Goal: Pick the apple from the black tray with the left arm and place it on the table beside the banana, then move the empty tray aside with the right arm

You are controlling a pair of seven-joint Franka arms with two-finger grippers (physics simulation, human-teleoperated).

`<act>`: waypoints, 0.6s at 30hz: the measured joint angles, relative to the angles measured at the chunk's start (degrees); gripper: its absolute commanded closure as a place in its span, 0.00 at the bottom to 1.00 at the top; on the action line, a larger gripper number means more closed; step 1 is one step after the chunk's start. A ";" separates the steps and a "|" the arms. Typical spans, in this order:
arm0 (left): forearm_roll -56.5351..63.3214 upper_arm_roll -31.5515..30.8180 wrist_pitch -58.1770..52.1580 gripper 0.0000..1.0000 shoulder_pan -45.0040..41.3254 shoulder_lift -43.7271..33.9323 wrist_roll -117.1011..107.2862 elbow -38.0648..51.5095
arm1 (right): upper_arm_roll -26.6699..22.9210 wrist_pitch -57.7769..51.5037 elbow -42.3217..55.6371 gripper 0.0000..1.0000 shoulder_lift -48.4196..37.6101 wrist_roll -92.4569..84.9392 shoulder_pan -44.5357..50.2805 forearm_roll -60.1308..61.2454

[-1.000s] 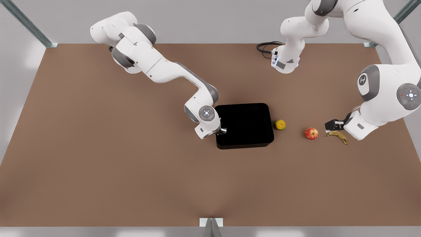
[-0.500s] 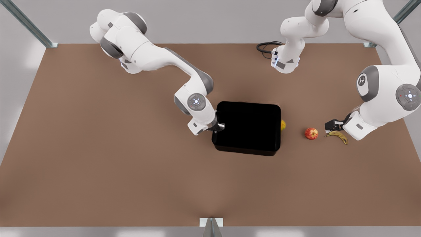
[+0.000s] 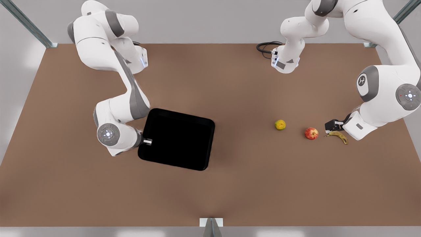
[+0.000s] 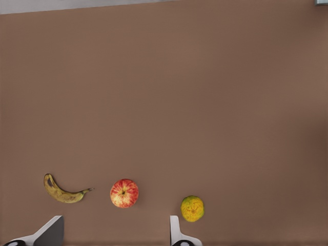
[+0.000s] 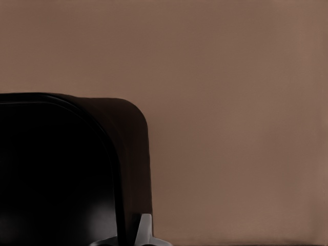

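Note:
The empty black tray (image 3: 177, 140) sits skewed at the front view's left of centre. My right gripper (image 3: 147, 142) is shut on its rim at the side toward the front view's left; one finger (image 5: 144, 229) shows against the tray wall (image 5: 130, 154). The red apple (image 3: 311, 133) rests on the brown table (image 3: 230, 184), just beside the banana (image 3: 338, 136). My left gripper (image 3: 333, 126) hangs by the banana's end, open and holding nothing. The left wrist view has its fingertips (image 4: 53, 229) near the apple (image 4: 124, 193) and the banana (image 4: 64, 190).
A yellow-green round fruit (image 3: 280, 124) lies on the table between the tray and the apple, also seen as the fruit (image 4: 192, 208) beyond the apple. A black cable (image 3: 264, 47) coils at an arm base on the far edge.
My right gripper has swung the tray from beside the yellow-green fruit toward the front view's left, turning it and uncovering that fruit. The left arm, apple and banana have not moved.

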 measured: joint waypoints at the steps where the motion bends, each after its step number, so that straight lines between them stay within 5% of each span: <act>1: 0.00 0.00 0.00 0.00 0.00 0.00 0.03 0.00 | -2.78 -1.23 -0.02 0.79 -0.04 -2.48 -0.06 0.55; 9: -0.01 0.00 0.07 0.00 0.00 0.01 0.24 0.00 | -19.72 -4.54 0.04 0.79 4.13 -24.05 -0.79 4.34; 16: 0.00 -0.03 0.10 0.00 0.01 0.02 0.34 0.09 | -22.05 -0.89 -0.02 0.78 8.56 -40.09 -1.53 7.05; 18: 0.00 -0.02 0.13 0.00 0.01 0.07 0.36 0.09 | -22.08 0.27 -0.01 0.70 9.22 -43.71 -1.54 7.20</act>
